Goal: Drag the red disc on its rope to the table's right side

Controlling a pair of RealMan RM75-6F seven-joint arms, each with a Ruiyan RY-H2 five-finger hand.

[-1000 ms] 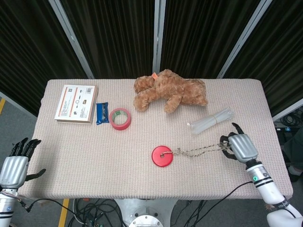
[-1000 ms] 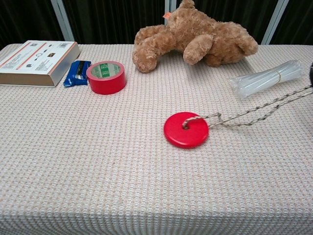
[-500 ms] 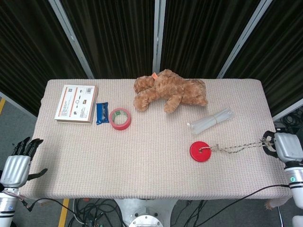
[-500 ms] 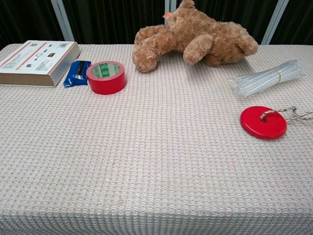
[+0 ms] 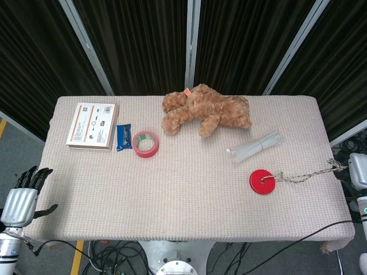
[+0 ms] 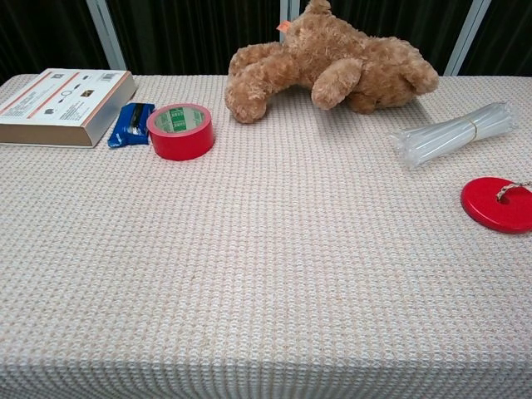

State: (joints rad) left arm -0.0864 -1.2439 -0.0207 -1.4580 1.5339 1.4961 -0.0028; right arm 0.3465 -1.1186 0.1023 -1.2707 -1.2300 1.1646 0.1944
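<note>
The red disc [image 5: 262, 181] lies flat on the table's right part, below the clear tube bundle; in the chest view the disc [image 6: 497, 204] sits at the right edge. Its rope [image 5: 301, 176] runs right from the disc's hole to the table's right edge, and a short piece of rope [image 6: 515, 189] shows in the chest view. My right hand [image 5: 358, 171] is just past that edge, half cut off by the frame, and holds the rope's end. My left hand [image 5: 20, 200] hangs off the table's front left corner, fingers apart, holding nothing.
A teddy bear [image 5: 206, 112] lies at the back middle. A clear tube bundle [image 5: 256, 146] lies just behind the disc. A red tape roll [image 5: 145, 143], a blue packet [image 5: 123, 137] and a flat box [image 5: 92, 125] stand at the back left.
My right hand has pulled the rope to the right, past the table's edge. The red disc has slid from the table's middle to its right part. The left hand stayed put.
</note>
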